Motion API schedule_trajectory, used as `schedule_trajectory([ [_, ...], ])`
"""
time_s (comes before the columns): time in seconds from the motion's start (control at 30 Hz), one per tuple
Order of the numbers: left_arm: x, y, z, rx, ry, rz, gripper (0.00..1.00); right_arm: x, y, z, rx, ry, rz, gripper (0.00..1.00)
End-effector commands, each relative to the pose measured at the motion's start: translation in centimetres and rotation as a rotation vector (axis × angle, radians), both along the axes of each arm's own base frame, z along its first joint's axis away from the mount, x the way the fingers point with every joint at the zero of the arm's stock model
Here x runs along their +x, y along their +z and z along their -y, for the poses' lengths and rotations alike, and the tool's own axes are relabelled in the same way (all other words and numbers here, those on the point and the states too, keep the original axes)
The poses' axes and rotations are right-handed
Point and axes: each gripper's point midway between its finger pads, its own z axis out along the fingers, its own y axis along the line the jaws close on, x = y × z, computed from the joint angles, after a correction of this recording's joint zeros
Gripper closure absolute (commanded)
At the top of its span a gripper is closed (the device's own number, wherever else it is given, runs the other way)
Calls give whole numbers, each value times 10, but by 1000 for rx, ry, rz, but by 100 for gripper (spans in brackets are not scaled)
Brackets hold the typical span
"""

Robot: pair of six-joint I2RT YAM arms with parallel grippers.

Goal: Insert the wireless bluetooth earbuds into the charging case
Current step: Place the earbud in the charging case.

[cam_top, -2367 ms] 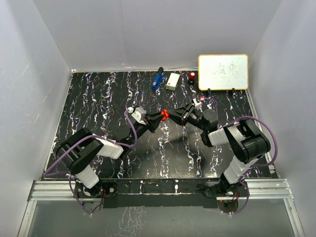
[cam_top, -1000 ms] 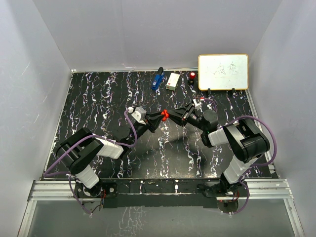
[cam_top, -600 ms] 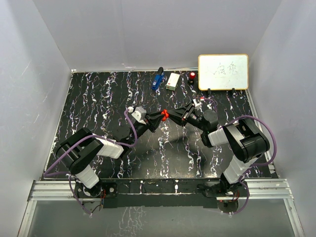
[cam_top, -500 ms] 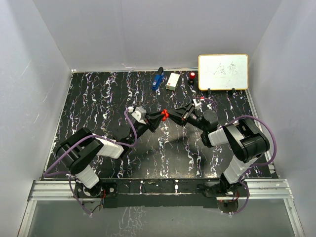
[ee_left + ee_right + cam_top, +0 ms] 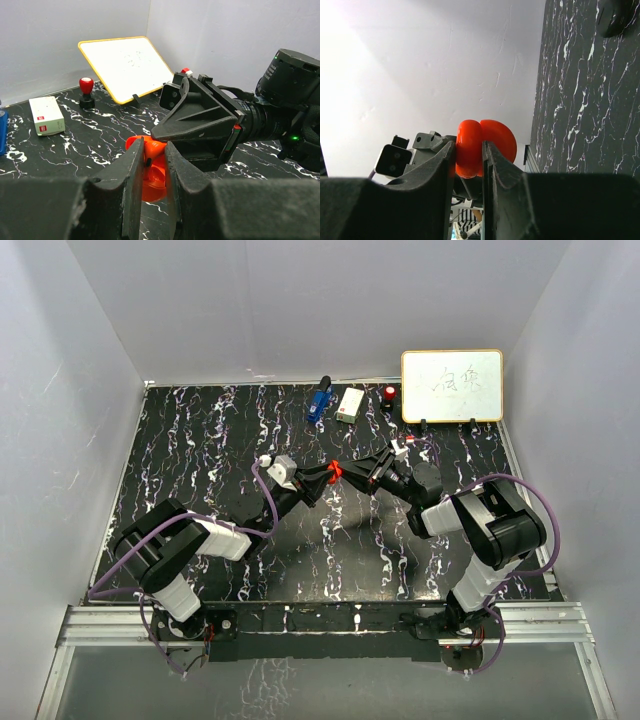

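The case (image 5: pixel 470 147) is a small, glossy orange-red shell, held off the table, clamped edgewise in my right gripper (image 5: pixel 468 145). It stands open, its two rounded halves side by side like lobes. A tiny orange-red earbud (image 5: pixel 148 161) is pinched in my left gripper (image 5: pixel 154 150), right at the case's open hollow and mostly hidden. Whether it touches the case, I cannot tell.

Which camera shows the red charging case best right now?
Right wrist: the red charging case fills the centre, clamped in the right gripper. Left wrist shows it partly behind the left gripper; the top view gives only a red speck.
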Motion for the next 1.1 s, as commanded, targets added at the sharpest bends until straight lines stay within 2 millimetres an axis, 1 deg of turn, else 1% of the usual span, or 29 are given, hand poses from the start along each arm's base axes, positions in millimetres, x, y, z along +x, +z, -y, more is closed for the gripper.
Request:
schedule_trajectory([
  [0.0,-12,60,-3,-157,-21,167,100,-3,14,2,34,0,63,98],
  [0.5,-12,57,-2,-151,-27,162,100,-3,15,3,38,0,66,98],
  [0.67,-13,57,-2,-153,-31,159,83,-3,15,3,39,0,67,98],
  [0.87,-14,60,-3,-158,-30,163,65,-4,15,2,39,2,66,98],
  [0.93,-14,60,-4,-160,-28,164,62,-3,16,3,39,0,66,98],
  [1.07,-15,65,-6,-170,-21,170,60,-3,15,2,38,1,65,98],
])
